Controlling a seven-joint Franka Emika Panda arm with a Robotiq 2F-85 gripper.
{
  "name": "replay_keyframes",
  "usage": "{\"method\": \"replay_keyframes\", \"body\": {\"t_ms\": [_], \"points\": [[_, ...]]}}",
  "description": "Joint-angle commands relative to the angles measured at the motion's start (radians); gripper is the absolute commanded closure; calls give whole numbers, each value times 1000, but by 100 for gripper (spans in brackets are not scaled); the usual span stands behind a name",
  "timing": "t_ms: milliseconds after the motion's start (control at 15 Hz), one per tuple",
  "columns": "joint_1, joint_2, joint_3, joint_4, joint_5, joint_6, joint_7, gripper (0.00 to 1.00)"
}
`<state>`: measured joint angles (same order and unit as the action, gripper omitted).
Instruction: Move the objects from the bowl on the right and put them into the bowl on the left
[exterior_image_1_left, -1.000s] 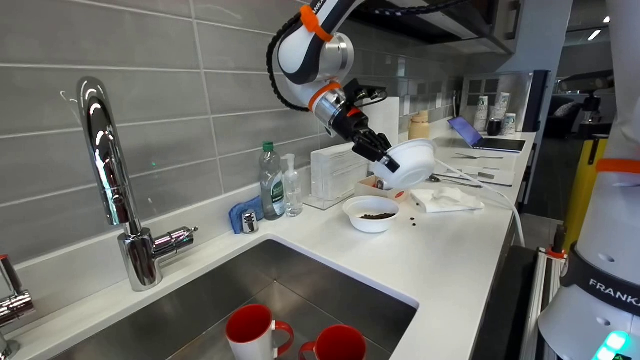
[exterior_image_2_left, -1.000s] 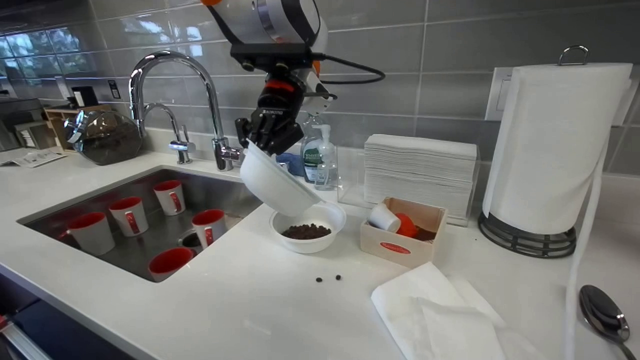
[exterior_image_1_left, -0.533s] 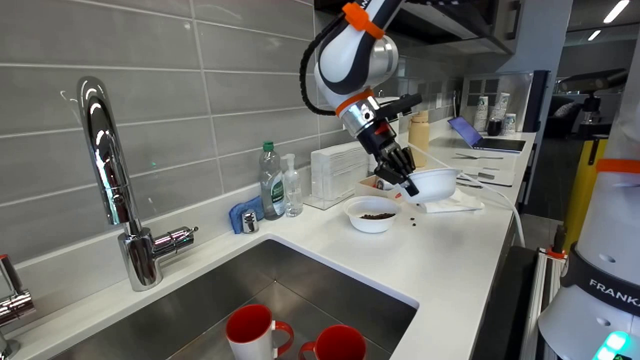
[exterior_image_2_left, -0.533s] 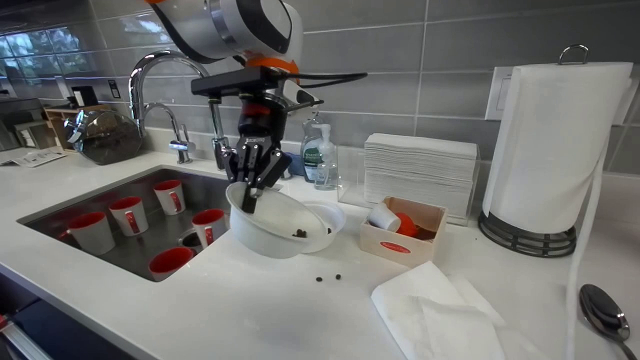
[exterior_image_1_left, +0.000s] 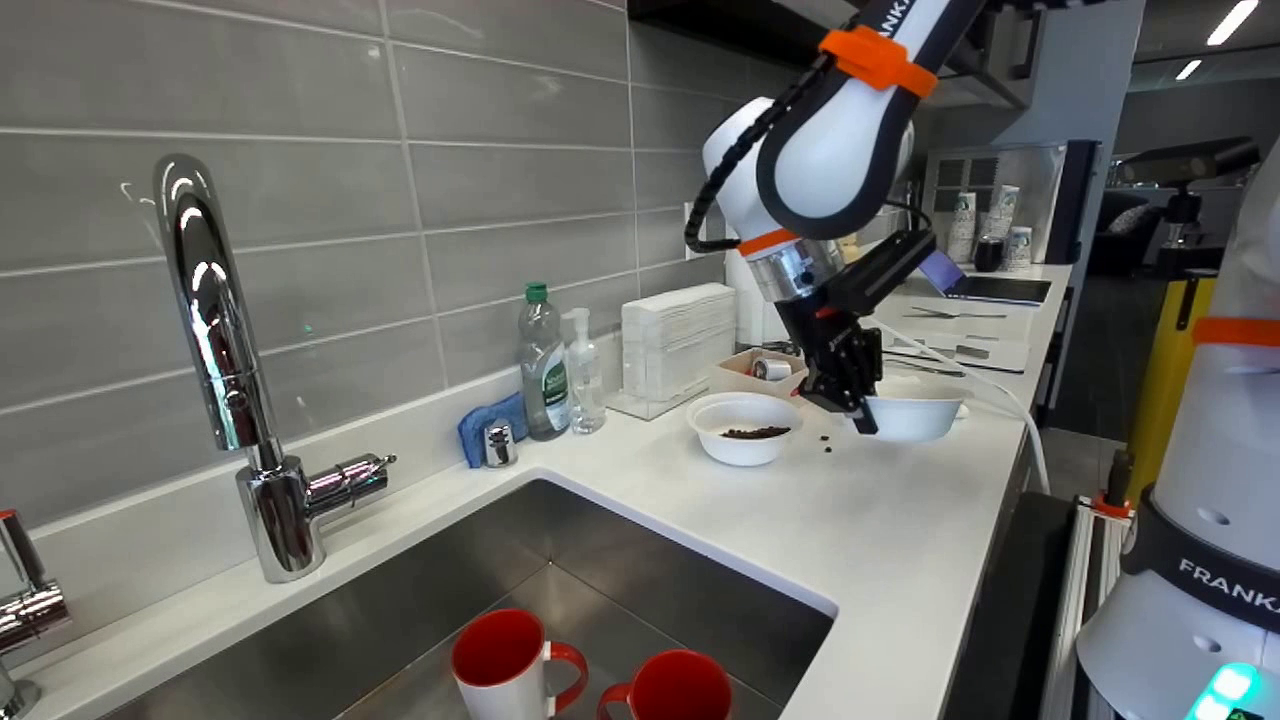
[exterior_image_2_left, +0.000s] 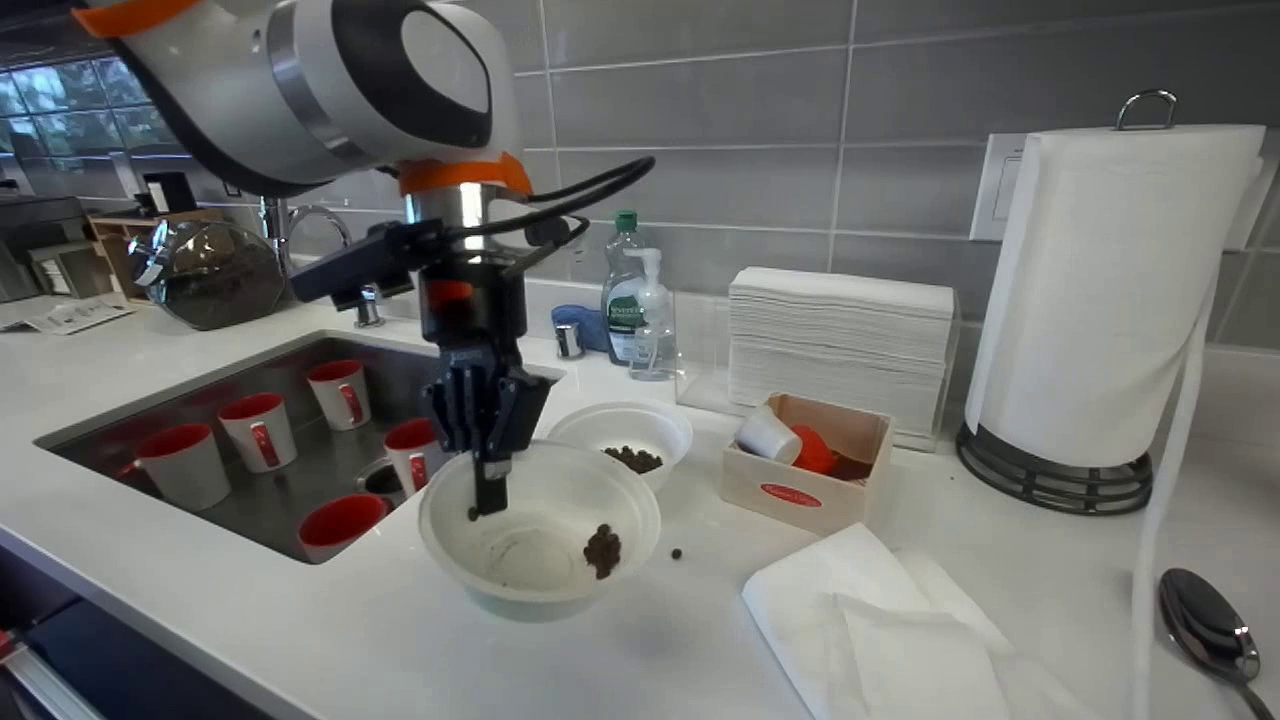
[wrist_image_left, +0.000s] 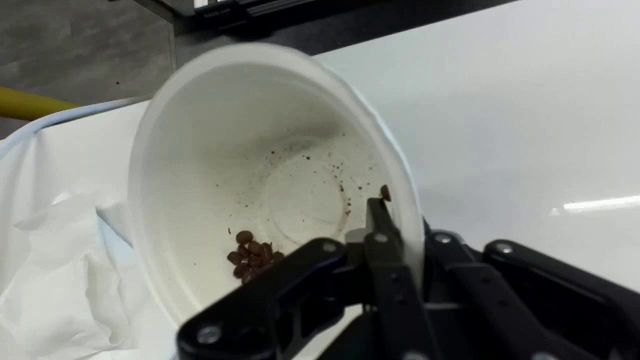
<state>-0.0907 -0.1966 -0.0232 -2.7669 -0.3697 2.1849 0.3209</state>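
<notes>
My gripper (wrist_image_left: 400, 235) is shut on the rim of a white bowl (wrist_image_left: 240, 110), one finger inside and one outside. In both exterior views this held bowl (exterior_image_1_left: 918, 418) (exterior_image_2_left: 530, 585) is nearly level and low over the counter; I cannot tell whether it touches. A small cluster of brown beans (exterior_image_2_left: 602, 551) lies in it, and a single bean (wrist_image_left: 385, 192) sits by the inner fingertip. The standing white bowl (exterior_image_1_left: 742, 452) (exterior_image_2_left: 605, 425) rests on the counter, beside and behind the held bowl, with a pile of brown beans (exterior_image_2_left: 633, 459) in it.
A loose bean (exterior_image_2_left: 676, 553) lies on the counter. A small wooden box (exterior_image_2_left: 800, 495), a napkin stack (exterior_image_2_left: 840, 340), crumpled napkins (exterior_image_2_left: 890, 630) and a paper towel roll (exterior_image_2_left: 1110, 300) stand around. The sink (exterior_image_1_left: 590, 590) with several red-and-white mugs is at the side.
My gripper has carried the held bowl away from the standing bowl and lowered it. The held bowl has turned from steeply tilted to nearly level. The standing bowl has not moved.
</notes>
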Motion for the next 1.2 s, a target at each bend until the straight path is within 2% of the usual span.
{"method": "replay_keyframes", "body": {"t_ms": [0, 267, 533, 600, 1133], "points": [[-24, 26, 18, -16, -86, 145, 109, 100], [-39, 57, 26, -7, -174, 250, 210, 100], [-52, 94, 22, -6, -259, 285, 293, 100], [-51, 102, 17, -6, -272, 286, 308, 83], [-38, 131, -9, -5, -303, 276, 356, 17]]}}
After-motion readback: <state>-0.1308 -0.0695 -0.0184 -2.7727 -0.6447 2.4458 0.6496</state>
